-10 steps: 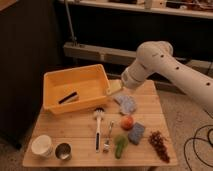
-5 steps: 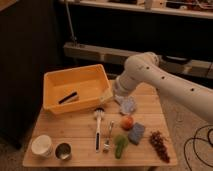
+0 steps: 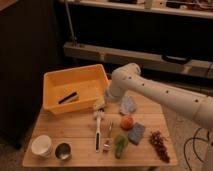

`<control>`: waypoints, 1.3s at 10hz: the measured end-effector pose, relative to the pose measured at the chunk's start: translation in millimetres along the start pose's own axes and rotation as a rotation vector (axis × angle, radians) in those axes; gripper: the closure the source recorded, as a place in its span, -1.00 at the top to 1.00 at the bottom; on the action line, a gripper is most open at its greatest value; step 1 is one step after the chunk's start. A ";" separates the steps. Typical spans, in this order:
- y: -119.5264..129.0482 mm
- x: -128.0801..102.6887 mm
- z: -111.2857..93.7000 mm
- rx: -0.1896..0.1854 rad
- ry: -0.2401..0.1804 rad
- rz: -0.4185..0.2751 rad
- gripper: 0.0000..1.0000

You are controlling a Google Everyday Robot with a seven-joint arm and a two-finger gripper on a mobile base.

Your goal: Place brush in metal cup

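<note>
Rectangular wooden bench (image 3: 67,125), pale and smooth-topped. Toward the back left corner, a yellow plastic tub (image 3: 95,75), rectangular with flared walls, holding a flat black bar (image 3: 68,98) laid on a diagonal. At the front left corner, a white ribbed cup (image 3: 41,145); just beside it on the right, the metal cup (image 3: 63,151), round, shiny steel, dark inside, upright.

Near the middle of the bench, the brush (image 3: 98,131): long and slim, lying flat, white bristled head toward the back edge, white handle running toward the front edge and ending in a dark section. Just beside it on the right, a short metal fork (image 3: 107,138).

Toward the right edge: a crumpled pale cloth (image 3: 128,105), a round orange-red fruit (image 3: 127,122), a blue-grey sponge block (image 3: 136,133), a green lumpy item (image 3: 120,145), a dark bunch of grapes (image 3: 159,145).

White, rounded arm reaching in from the right edge; gripper (image 3: 100,104) at the tub's front right corner, directly behind the brush head. Contact between jaws and brush not discernible; jaws open or closed, cannot tell. Brush well apart from the metal cup.
</note>
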 end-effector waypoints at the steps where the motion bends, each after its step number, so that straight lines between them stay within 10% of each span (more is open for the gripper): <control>1: -5.8 6.8 15.5 -0.010 -0.006 -0.003 0.60; 9: -14.3 13.4 77.4 -0.060 -0.019 0.006 0.60; 13: -16.2 6.8 88.6 -0.079 -0.065 0.013 -0.16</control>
